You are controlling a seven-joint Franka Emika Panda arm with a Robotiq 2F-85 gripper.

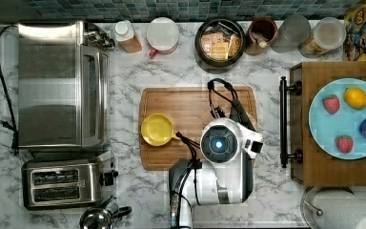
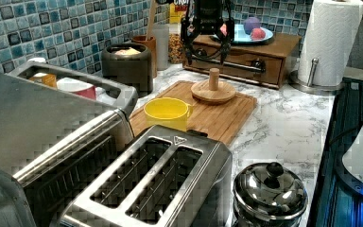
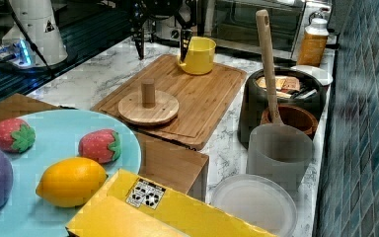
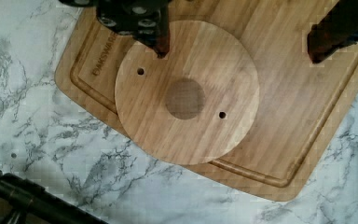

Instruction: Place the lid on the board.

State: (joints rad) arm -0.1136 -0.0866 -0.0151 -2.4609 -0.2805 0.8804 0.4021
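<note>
White-grey marble counter (image 1: 124, 81). Directly on it: bamboo board (image 1: 190, 102) at centre; toaster oven (image 1: 57, 86) and toaster (image 1: 62, 183) on top view's left; brown wooden drawer box and paper towel roll (image 1: 348, 212) on top view's right; jars and containers along tiled back wall.

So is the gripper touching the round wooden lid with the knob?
Apart. In the left view the open gripper hangs above the round wooden lid, with backdrop visible between fingertips and knob.

One board (image 3: 212, 94), one lid (image 3: 148, 108), two strawberries (image 3: 98, 145).
</note>
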